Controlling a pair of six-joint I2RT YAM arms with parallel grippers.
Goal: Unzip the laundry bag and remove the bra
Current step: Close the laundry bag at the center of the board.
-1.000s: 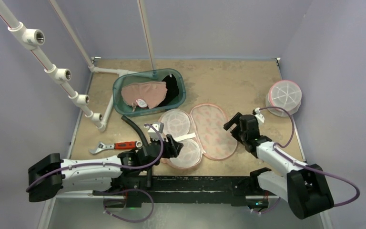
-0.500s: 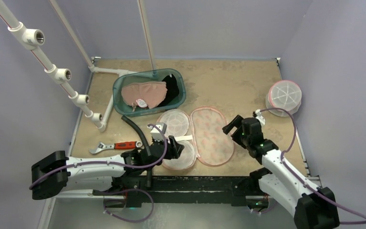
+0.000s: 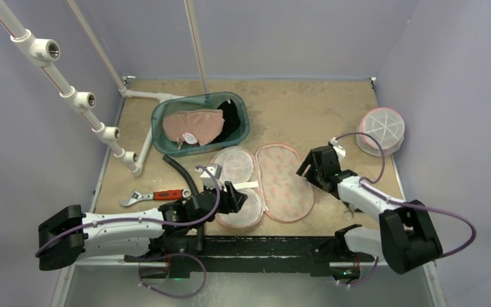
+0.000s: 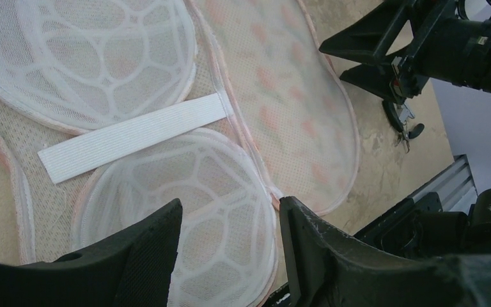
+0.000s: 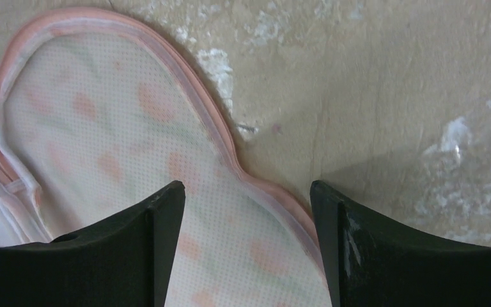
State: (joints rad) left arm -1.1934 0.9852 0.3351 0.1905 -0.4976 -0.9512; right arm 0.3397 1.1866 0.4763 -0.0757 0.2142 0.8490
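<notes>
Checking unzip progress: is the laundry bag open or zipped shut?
Open. The laundry bag lies spread flat in two halves, its patterned flap folded out beside the exposed white domes and strap.

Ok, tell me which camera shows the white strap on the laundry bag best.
The left wrist view: the white strap lies whole and close across the laundry bag. The top view shows it only as a small sliver; the right wrist view misses it.
</notes>
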